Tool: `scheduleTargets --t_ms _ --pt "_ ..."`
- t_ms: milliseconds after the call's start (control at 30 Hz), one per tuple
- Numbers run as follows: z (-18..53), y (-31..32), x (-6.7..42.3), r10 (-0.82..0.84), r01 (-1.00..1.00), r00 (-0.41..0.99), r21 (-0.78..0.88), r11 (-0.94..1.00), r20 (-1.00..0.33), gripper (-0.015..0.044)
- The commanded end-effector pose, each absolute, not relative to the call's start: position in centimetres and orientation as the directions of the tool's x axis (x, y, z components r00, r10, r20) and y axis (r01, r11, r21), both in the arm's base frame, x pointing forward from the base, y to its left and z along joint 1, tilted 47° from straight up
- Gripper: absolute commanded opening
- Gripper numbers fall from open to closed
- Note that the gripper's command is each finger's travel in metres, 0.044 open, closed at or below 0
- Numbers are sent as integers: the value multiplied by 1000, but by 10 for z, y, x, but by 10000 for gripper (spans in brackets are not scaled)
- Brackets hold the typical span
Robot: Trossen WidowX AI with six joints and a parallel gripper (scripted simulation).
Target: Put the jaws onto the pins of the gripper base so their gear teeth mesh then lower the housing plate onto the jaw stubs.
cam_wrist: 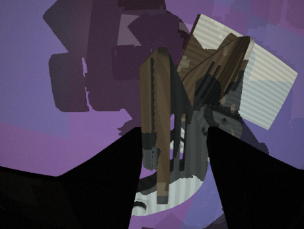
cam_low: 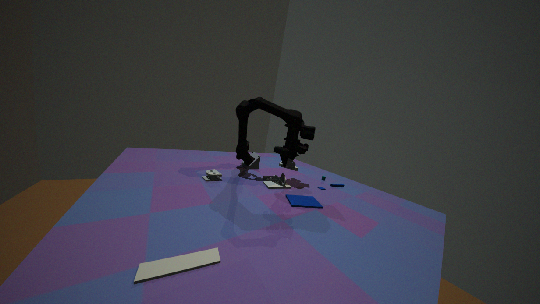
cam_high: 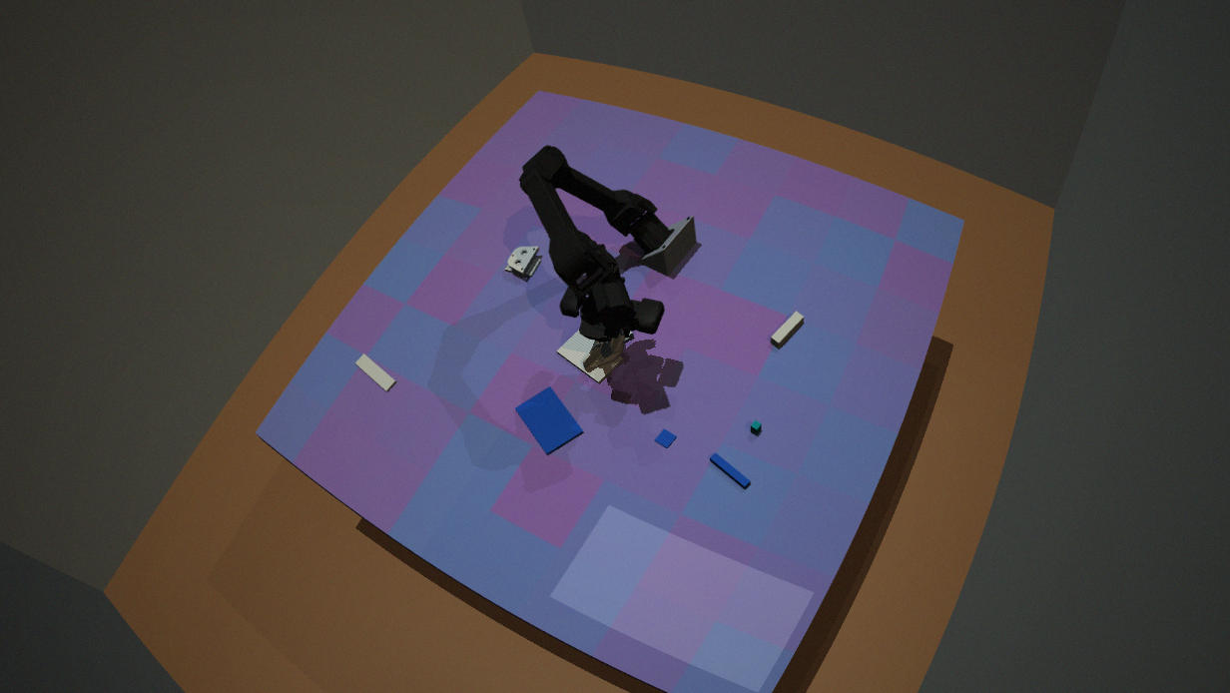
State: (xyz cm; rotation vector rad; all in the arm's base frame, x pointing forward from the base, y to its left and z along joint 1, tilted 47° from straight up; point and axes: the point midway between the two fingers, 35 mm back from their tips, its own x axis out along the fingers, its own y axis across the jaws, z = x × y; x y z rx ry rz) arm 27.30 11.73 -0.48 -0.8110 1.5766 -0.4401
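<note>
Slotted grey-brown tapered jaw, white rounded end (cam_wrist: 163, 99) (cam_low: 293, 167); my black gripper (cam_wrist: 175, 135) (cam_low: 288, 162) (cam_high: 614, 331) is partly open, clamped on it, raised off the table (cam_high: 688, 301) (cam_low: 189, 211); tapered tip up in wrist view, long axis near-vertical there; cream ribbed square plate (cam_wrist: 271, 92) (cam_high: 576, 349) (cam_low: 272, 185) lies below.

black arm (cam_high: 553, 202) (cam_low: 275, 109), chunky rounded joints, black tapering claw (cam_high: 612, 331) (cam_low: 289, 163) (cam_wrist: 175, 135)
</note>
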Motion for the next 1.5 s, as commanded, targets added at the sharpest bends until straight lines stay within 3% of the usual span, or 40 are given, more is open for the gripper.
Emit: scheduleTargets --t_ms 0,267,1467 --pt "2 108 271 -717 -135 -6 -710 691 -697 134" --pt "11 96 269 -718 33 -6 -718 695 -696 134" --pt "21 87 274 -718 23 -6 -718 696 -696 134"
